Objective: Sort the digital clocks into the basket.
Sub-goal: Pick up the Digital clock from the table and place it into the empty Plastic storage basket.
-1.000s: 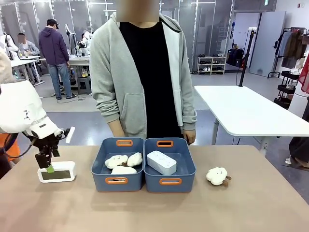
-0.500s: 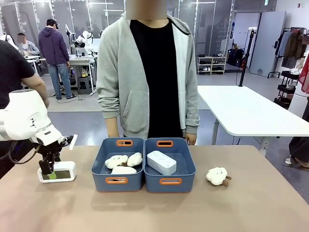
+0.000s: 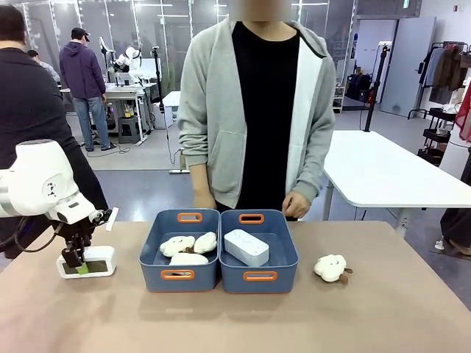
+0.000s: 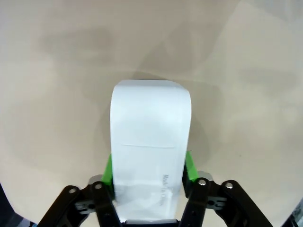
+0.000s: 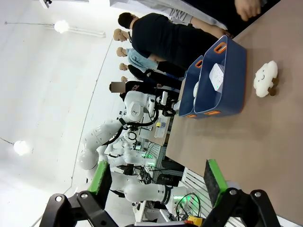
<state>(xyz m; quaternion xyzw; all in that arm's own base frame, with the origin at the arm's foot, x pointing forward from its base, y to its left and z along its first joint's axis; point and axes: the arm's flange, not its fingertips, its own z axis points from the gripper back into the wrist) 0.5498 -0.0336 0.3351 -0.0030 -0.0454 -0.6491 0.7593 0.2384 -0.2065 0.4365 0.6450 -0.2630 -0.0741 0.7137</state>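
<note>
The left gripper (image 3: pixel 76 266) is down on a clock (image 3: pixel 103 259) that stands upright near the table's (image 3: pixel 221 323) left edge; in the wrist view its green pads (image 4: pixel 108 171) press against the clock's two long sides, so it is pinching the clock, which rests on the table. The second clock (image 3: pixel 246 246) already lies in the basket (image 3: pixel 283 276), the right one of two joined bins at the middle of the table, toward the far edge; the left bin (image 3: pixel 151 276) holds plush clouds (image 3: pixel 176 245), and another cloud (image 3: pixel 330 267) sits on the table between the basket and the right edge. The right gripper (image 5: pixel 157 181) hangs with its fingers spread wide and nothing between them. A person stands at the far edge, one hand (image 3: pixel 296 204) just behind the basket.

The step in hand looks like the grasp and lift. To do it well, the grip should be firm before any rise, since the smooth plastic sides could slip between the pads; the pads sit near the middle of the clock, so it should hang fairly level, and a slow, straight lift would show that early. The carry then has to pass over the left bin; enough height to clear both rims matters, and so does stopping over the basket, not over the clouds. The clock inside lies across the middle, so a low release beside it or gently on top seems safer than a drop; the person's hand should be given room.
</note>
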